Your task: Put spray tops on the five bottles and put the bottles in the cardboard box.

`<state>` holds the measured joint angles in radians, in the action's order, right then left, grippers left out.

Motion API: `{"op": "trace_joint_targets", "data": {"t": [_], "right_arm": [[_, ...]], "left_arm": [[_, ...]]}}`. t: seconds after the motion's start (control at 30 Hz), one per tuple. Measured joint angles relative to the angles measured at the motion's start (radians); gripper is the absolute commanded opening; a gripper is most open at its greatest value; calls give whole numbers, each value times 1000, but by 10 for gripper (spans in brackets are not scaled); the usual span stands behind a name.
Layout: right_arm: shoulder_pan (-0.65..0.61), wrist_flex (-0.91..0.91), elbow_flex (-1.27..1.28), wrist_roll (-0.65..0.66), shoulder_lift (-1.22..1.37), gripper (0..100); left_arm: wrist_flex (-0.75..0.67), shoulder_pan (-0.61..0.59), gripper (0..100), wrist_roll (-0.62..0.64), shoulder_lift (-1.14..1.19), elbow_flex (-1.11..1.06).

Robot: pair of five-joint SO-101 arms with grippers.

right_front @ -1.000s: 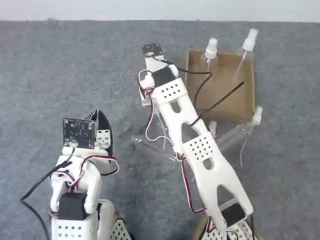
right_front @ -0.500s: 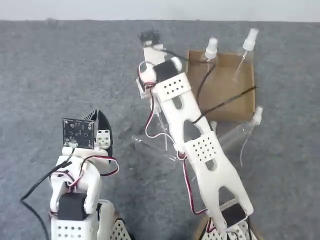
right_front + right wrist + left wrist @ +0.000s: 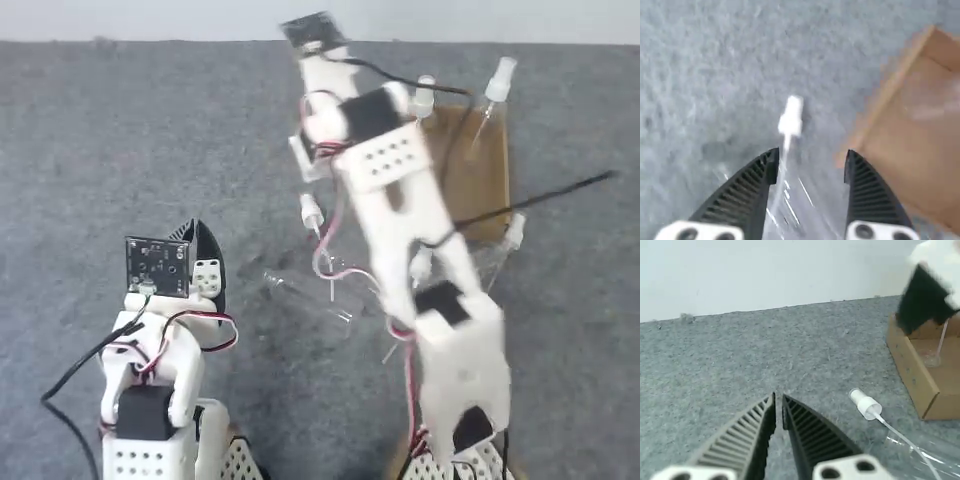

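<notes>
Right claw (image 3: 810,155) gaping, empty, over a spray top (image 3: 790,117).
I see my left claw (image 3: 779,400) closed on nothing; the spray top lies mid-frame on the table (image 3: 150,120), left of the cardboard box (image 3: 475,180).

White perforated arms (image 3: 395,160) carry black servos (image 3: 372,112), red cables (image 3: 408,385); left gripper (image 3: 778,397) ribbed black.

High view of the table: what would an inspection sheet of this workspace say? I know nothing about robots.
Surface: grey carpet.
Job's things: cardboard box with two topped bottles standing in it; an untopped bottle and a loose spray top lying beside it; loose spray top and clear bottle lying on the carpet.
Clutter: nothing seen.
Claws: left claw shut, empty; right claw open near the spray top.
Cables: wires along both arms, one crossing over the box.
Surroundings: white wall behind.
</notes>
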<state>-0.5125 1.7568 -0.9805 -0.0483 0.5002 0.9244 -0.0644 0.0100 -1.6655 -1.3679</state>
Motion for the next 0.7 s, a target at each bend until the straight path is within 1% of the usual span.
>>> {"op": "trace_joint_targets", "data": {"t": [0.07,0.17,0.33,0.5,0.6,0.7], "right_arm": [[43,0,137,21,-138,165],[140,0,302,63,-327,165],[374,0,505,141,-552,166],[609,-15,654,206,-585,166],[747,-117,778,227,-585,166],[824,-256,924,232,-585,166]], "left_arm": [[0,0,12,0,0,0],[0,0,12,0,0,0],[0,0,12,0,0,0],[0,0,12,0,0,0],[0,0,12,0,0,0],[0,0,12,0,-3,-11]]}}
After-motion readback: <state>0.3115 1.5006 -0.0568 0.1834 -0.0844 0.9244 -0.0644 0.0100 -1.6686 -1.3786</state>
